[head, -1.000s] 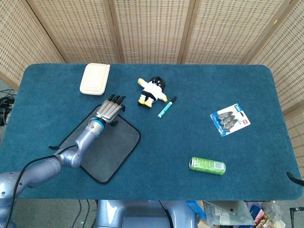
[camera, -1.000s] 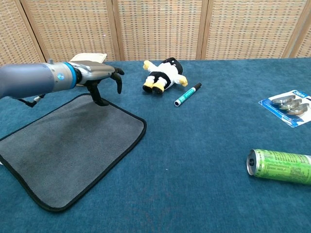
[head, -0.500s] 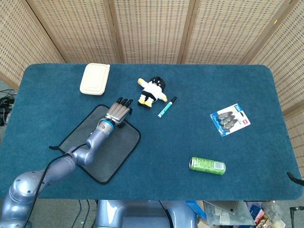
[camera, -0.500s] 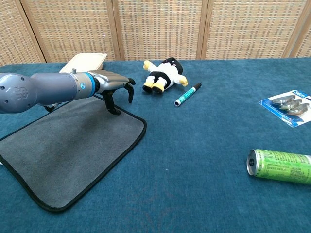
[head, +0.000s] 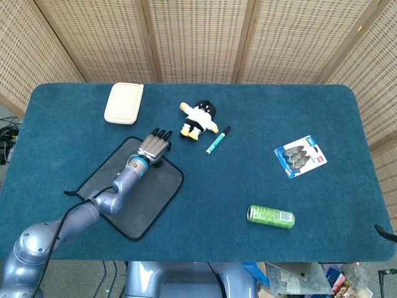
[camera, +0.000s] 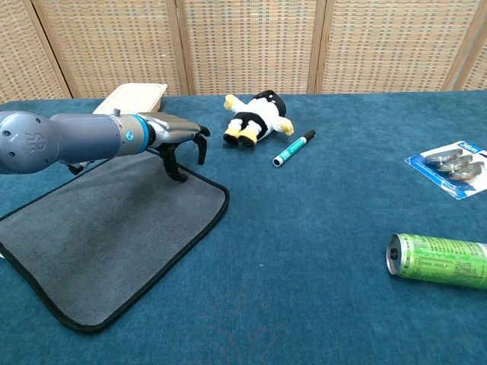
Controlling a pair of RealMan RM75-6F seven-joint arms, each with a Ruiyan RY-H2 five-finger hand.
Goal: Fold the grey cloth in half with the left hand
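Grey cloth [head: 133,188], black-edged, spread flat and unfolded on the blue worktop [head: 260,118], toward the front left. Left hand [head: 153,146] over the cloth's far corner, palm down, fingers [camera: 199,141] curled downward and apart, gripping nothing; thumb tip [camera: 176,175] down at the cloth's surface near that far edge, contact or not: cannot tell. Right hand out of view but for a black fingertip at the head view's right edge. Beyond the hand, near but apart, a black, white and yellow plush toy [head: 199,119] lying on the worktop, with a teal marker pen [head: 218,140] just to its right. Cream lidded container [head: 123,103] near the far left edge. Green drink can [head: 270,216] on its side toward the front right, well apart from the cloth. Blue blister pack [head: 300,156] with rounded grey items inside, flat further right.
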